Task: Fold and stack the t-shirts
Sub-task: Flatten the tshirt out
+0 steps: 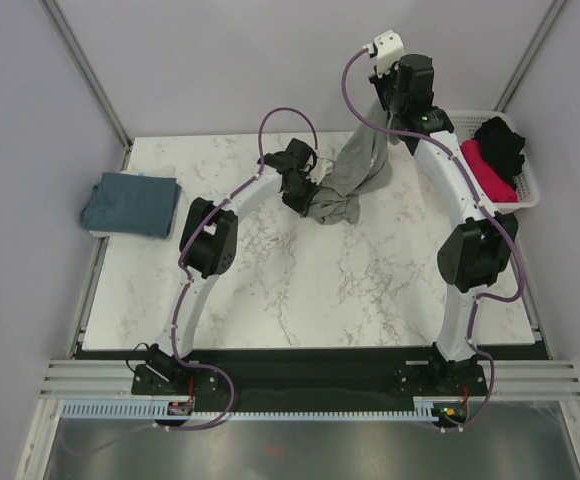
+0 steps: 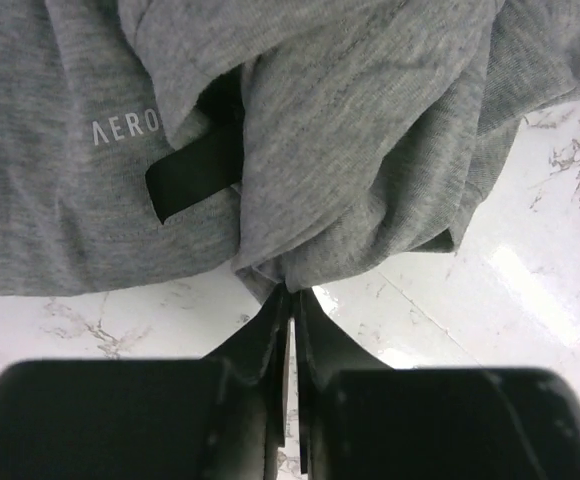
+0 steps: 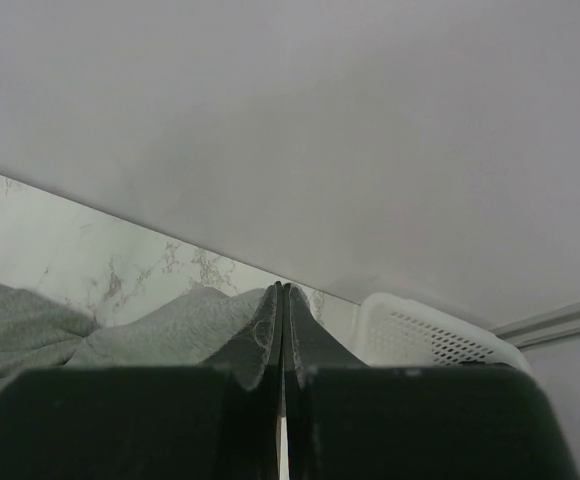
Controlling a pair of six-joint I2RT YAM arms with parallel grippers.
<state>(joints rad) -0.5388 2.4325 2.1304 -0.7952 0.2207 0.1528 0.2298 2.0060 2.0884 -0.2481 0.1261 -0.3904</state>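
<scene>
A heather grey t-shirt [image 1: 355, 170] hangs bunched over the back of the marble table. My right gripper [image 1: 380, 108] holds its top end up high, and in the right wrist view the jaws [image 3: 283, 288] are pressed together with grey cloth [image 3: 30, 325] trailing down to the left. My left gripper [image 1: 315, 195] is at the shirt's lower end, which rests on the table. In the left wrist view its jaws [image 2: 290, 290] pinch a fold at the bottom edge of the grey cloth [image 2: 370, 130]. A small white logo [image 2: 125, 128] shows on the shirt.
A folded teal-blue t-shirt [image 1: 130, 203] lies at the table's left edge. A white perforated basket [image 1: 526, 188] at the back right holds a magenta-pink shirt [image 1: 490, 170] and a black shirt [image 1: 500, 140]; the basket [image 3: 440, 330] also shows in the right wrist view. Grey walls enclose the table.
</scene>
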